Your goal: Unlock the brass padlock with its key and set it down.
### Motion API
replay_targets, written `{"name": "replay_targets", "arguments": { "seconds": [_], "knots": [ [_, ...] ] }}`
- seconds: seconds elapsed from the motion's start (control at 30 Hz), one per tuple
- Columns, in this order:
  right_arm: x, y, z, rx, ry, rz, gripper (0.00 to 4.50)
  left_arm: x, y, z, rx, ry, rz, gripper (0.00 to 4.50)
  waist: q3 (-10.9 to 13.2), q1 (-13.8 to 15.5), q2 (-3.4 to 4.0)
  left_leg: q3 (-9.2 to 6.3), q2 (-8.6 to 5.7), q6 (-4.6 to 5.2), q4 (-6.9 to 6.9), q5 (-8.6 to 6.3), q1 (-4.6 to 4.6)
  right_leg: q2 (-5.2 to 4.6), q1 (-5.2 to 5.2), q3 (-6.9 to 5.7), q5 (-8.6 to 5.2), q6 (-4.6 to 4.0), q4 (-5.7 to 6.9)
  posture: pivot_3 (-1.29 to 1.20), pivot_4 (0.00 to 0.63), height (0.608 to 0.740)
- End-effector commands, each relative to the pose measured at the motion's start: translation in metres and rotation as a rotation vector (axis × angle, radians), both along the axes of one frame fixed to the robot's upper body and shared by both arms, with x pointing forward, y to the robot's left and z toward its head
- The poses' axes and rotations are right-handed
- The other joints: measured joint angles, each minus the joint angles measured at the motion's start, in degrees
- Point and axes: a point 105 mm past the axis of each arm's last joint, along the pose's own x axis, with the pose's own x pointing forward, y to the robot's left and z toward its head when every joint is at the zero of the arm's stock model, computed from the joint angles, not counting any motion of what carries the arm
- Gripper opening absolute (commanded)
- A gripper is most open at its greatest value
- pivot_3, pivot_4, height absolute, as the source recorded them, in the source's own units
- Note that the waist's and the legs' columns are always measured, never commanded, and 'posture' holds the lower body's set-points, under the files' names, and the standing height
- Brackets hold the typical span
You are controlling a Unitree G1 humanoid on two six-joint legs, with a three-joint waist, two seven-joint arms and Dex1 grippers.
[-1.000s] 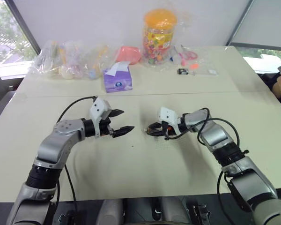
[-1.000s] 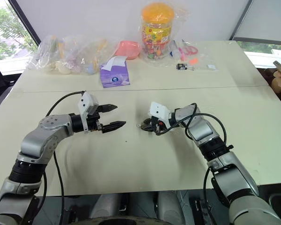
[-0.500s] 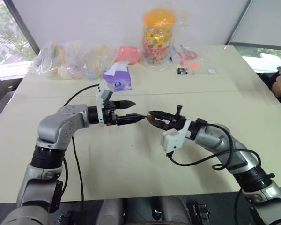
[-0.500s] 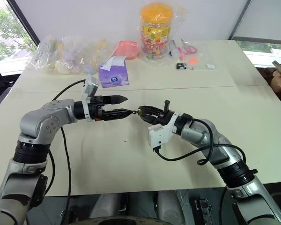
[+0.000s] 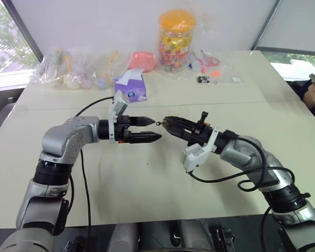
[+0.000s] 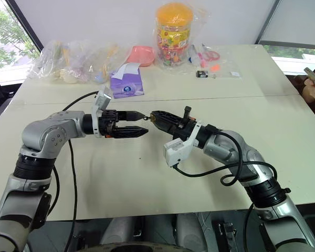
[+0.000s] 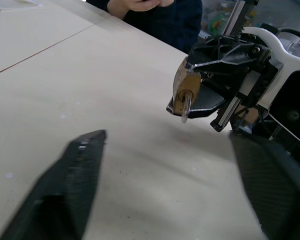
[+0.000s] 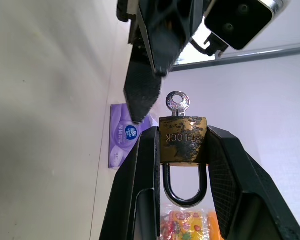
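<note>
Right gripper clamps brass padlock, key inserted; left gripper parted, near key.

I am working in an office-like room: pale tables pushed together, big windows, a tissue box.
</note>
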Motion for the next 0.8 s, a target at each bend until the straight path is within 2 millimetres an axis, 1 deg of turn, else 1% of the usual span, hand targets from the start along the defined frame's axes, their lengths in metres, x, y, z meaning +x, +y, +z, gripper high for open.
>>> {"name": "replay_targets", "arguments": {
  "seconds": [0.03,0.2,0.6,0.7,0.8],
  "knots": [
    [-0.008,0.003,0.014,0.019,-0.055,0.036,0.71,0.001,-0.004,0.016,-0.042,-0.055,-0.015,2.35,0.0,0.0,0.0,0.0,0.0,0.0,0.0,0.0,0.0,0.0,0.0,0.0,0.0,0.0,0.0,0.0,0.15,0.737],
    [-0.01,0.002,0.01,0.004,-0.041,0.041,0.71,0.003,-0.007,0.019,-0.055,-0.055,-0.008,0.06,0.0,0.0,0.0,0.0,0.0,0.0,0.0,0.0,0.0,0.0,0.0,0.01,0.01,0.01,0.0,0.0,0.15,0.737],
    [-0.007,0.002,0.01,0.001,-0.028,0.03,0.71,0.004,-0.007,0.02,-0.055,-0.061,-0.009,0.06,0.0,0.0,0.0,0.0,0.0,0.0,0.0,0.0,0.01,0.01,0.0,0.02,0.02,0.02,0.01,0.0,0.15,0.737],
    [-0.008,0.002,0.007,-0.011,-0.002,0.036,0.71,0.005,-0.007,0.02,-0.029,-0.118,-0.004,0.06,0.0,0.0,0.0,0.01,-0.01,0.0,0.0,0.0,0.01,0.0,0.0,0.03,0.02,0.03,0.01,0.0,0.15,0.737],
    [-0.009,0.004,0.003,-0.025,0.034,0.05,0.71,0.002,-0.01,0.015,0.018,-0.194,-0.03,0.06,0.0,0.0,0.0,0.01,-0.01,0.0,0.0,0.0,0.01,0.01,0.0,0.03,0.02,0.02,0.01,0.0,0.15,0.737]
  ]
}}
